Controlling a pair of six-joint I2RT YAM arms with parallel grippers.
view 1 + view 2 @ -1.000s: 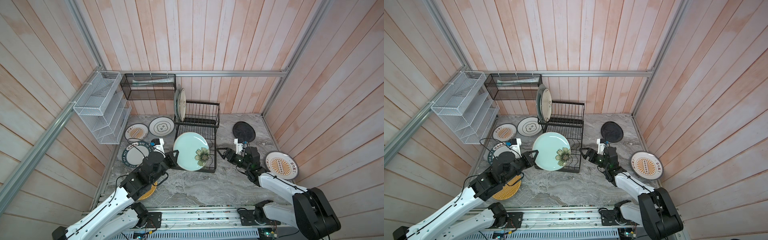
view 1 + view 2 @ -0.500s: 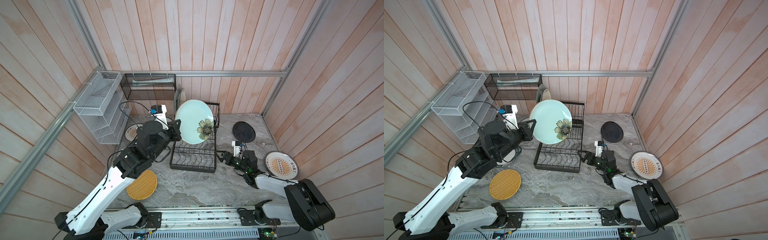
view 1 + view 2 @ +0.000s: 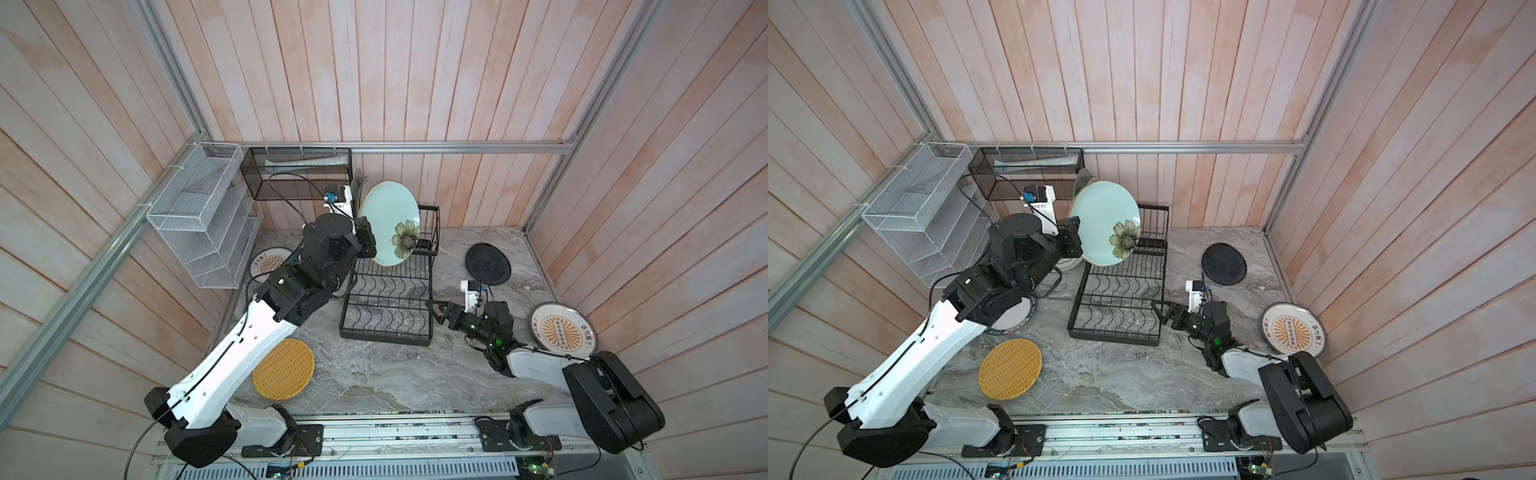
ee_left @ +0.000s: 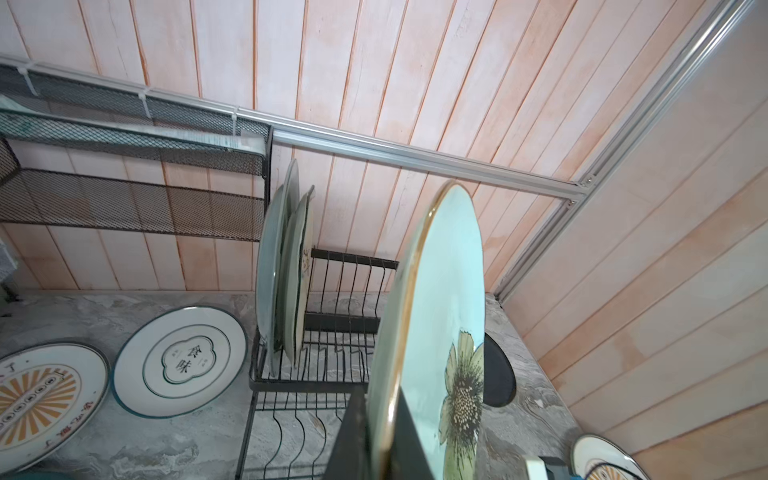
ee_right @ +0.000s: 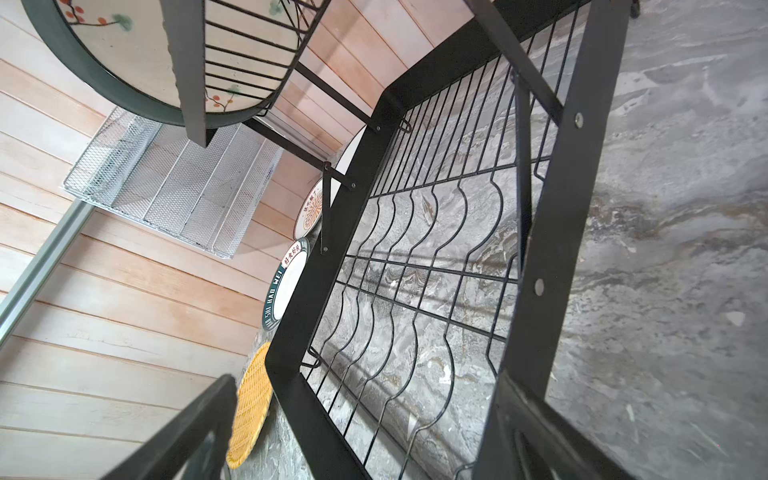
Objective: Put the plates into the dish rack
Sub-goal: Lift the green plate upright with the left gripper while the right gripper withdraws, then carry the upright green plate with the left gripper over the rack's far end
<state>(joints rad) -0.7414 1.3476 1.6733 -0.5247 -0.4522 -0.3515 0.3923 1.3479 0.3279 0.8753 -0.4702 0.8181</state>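
Note:
My left gripper (image 3: 370,245) (image 3: 1077,245) (image 4: 384,415) is shut on the rim of a pale teal plate (image 3: 388,224) (image 3: 1106,224) (image 4: 440,332) with a flower. It holds the plate upright over the raised tier of the black dish rack (image 3: 386,307) (image 3: 1121,303) (image 5: 552,249). Upright plates (image 4: 274,270) stand in that tier's left end. My right gripper (image 3: 432,309) (image 3: 1160,311) (image 5: 365,449) is open low at the rack's right edge, with the rack's frame between its fingers. On the table lie a black plate (image 3: 488,264), a sunburst plate (image 3: 563,330) and a yellow ribbed plate (image 3: 283,369).
Left of the rack lie a sunburst plate (image 4: 37,395), a lettered white plate (image 4: 180,361) and a teal-rimmed plate (image 3: 1013,316) partly under my left arm. A white mesh organizer (image 3: 203,216) and a black mesh basket (image 3: 299,172) hang on the back-left walls.
My left arm has lifted the flowered plate from the rack's front up and back over the raised tier, turning it more on edge. My right gripper has shifted slightly toward the rack, still open.

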